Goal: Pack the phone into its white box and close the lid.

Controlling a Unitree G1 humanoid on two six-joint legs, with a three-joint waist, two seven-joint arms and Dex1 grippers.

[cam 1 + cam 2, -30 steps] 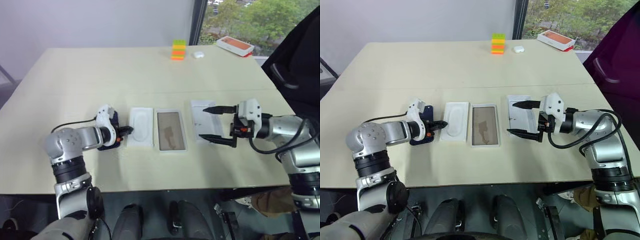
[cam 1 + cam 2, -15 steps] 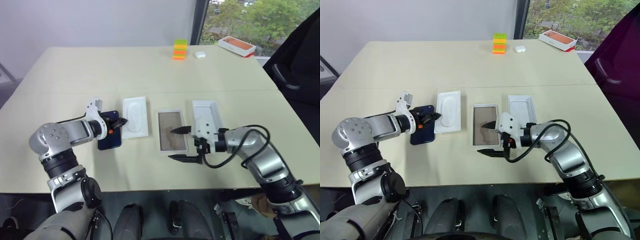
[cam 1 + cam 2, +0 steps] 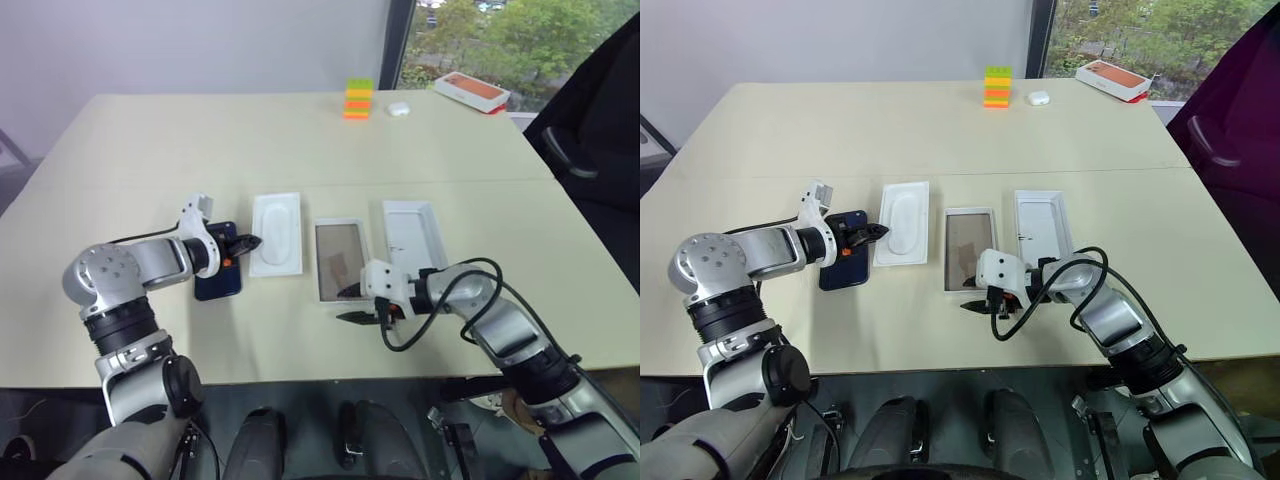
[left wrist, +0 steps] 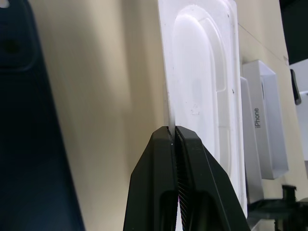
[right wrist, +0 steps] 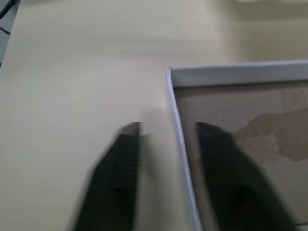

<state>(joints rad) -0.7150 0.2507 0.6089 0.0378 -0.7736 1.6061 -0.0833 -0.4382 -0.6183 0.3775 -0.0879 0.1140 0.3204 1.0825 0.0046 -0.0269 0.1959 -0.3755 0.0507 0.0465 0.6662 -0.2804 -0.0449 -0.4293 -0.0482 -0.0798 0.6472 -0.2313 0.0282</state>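
Observation:
The dark navy phone (image 3: 218,272) lies flat on the table under my left wrist. My left gripper (image 3: 250,241) is shut, its tips (image 4: 172,129) at the edge of the white insert (image 3: 275,232); whether they pinch that rim I cannot tell. The white box (image 3: 341,292), tan floor up, lies in the middle. The lid (image 3: 413,235) lies beside it to the right, plain inside facing up. My right gripper (image 3: 351,303) is at the box's near end. Its fingers stand narrowly apart, one on either side of the box wall (image 5: 177,113).
At the far edge stand a coloured block stack (image 3: 357,99), a small white case (image 3: 398,109) and an orange-topped box (image 3: 472,91). A dark chair back (image 3: 590,130) stands at the table's right side.
My right gripper has come down and leftward from over the lid to the white box's near end, and its wide jaws have narrowed. The left gripper has stayed by the insert. The camera barely shifted.

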